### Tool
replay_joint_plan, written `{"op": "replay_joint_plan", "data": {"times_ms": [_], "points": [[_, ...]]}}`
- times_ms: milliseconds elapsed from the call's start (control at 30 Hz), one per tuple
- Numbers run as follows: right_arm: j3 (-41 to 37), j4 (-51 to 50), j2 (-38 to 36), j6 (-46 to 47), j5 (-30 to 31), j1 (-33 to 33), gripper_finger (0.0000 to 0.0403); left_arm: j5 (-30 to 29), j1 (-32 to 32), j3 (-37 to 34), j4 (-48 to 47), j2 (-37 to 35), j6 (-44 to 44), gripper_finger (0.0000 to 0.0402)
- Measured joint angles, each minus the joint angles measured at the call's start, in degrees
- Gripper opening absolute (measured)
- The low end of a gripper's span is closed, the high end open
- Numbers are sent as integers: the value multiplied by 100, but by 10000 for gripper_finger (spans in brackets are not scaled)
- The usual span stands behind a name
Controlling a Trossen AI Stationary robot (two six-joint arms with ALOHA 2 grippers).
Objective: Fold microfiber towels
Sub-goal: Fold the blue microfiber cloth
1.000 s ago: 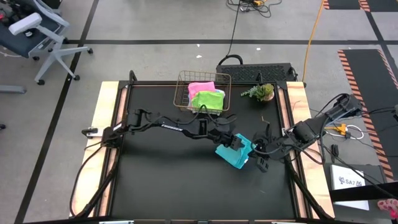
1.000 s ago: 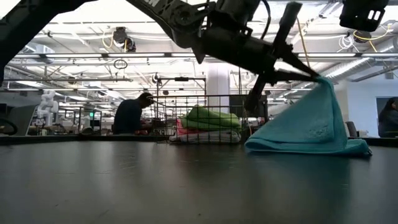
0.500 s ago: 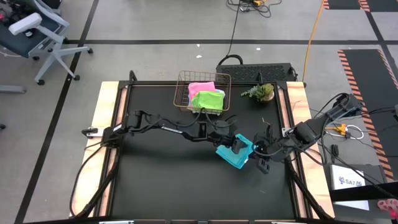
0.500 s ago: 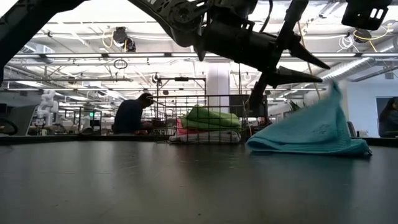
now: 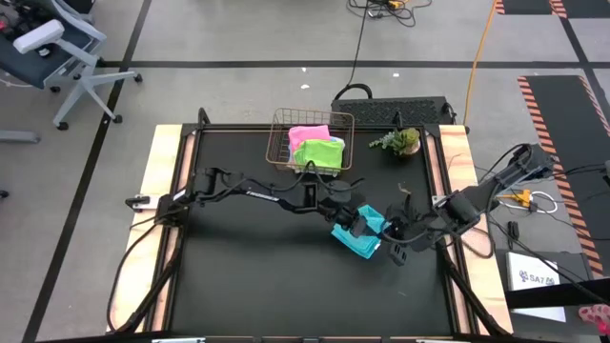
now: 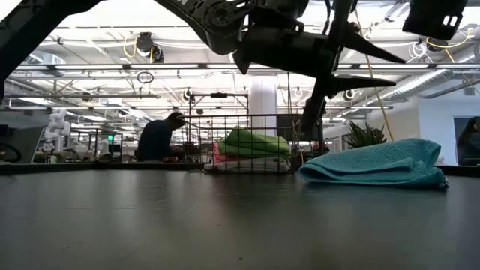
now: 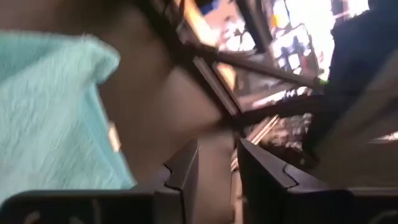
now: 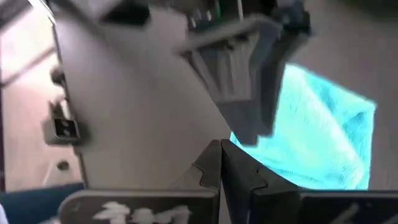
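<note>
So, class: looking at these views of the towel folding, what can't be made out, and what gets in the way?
- Cyan towel, high view: both grippers overlap it, hiding how neatly it is folded.
- Towels in the wire basket: pink and green show; a whitish-grey one beneath is partly hidden.
- Left wrist view: motion blur smears the background.
- Person, low view: mostly hidden behind the table edge.

The right gripper (image 8: 221, 163) shows its two dark fingers (image 8: 205, 168) pressed together, nothing between them. Just beyond lies a cyan towel (image 8: 317, 137), folded and rumpled, on the dark surface (image 8: 143, 112). The left gripper (image 8: 239, 81) hangs blurred over the towel's near edge; whether it touches the cloth cannot be told. A pale wooden edge (image 8: 25, 56) runs along one side.
</note>
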Motion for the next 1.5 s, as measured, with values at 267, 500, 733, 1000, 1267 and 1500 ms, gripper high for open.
{"op": "replay_joint_plan", "data": {"times_ms": [267,500,733,1000,1267,1500], "points": [[-769,-357,404,272,-419,-26,0,-7,-270,-2,-1888,-288,649,51],[-946,-1210,246,883,-428,-243,0,-1744,-575,-2,-4226,-974,1527,4],[-1103,-1075,155,584,-374,-668,11,-2359,-589,2,-4536,-1193,1939,26],[-1103,267,198,-736,-261,-1965,3,-2432,-602,-28,-3965,-1057,2241,9],[-1114,1290,591,-1724,-646,-2844,0,-2305,-693,-248,-3390,-924,2271,13],[-1824,2003,1058,-1899,-1025,-3074,0,-2469,-823,-252,-3383,-808,2301,9]]}}
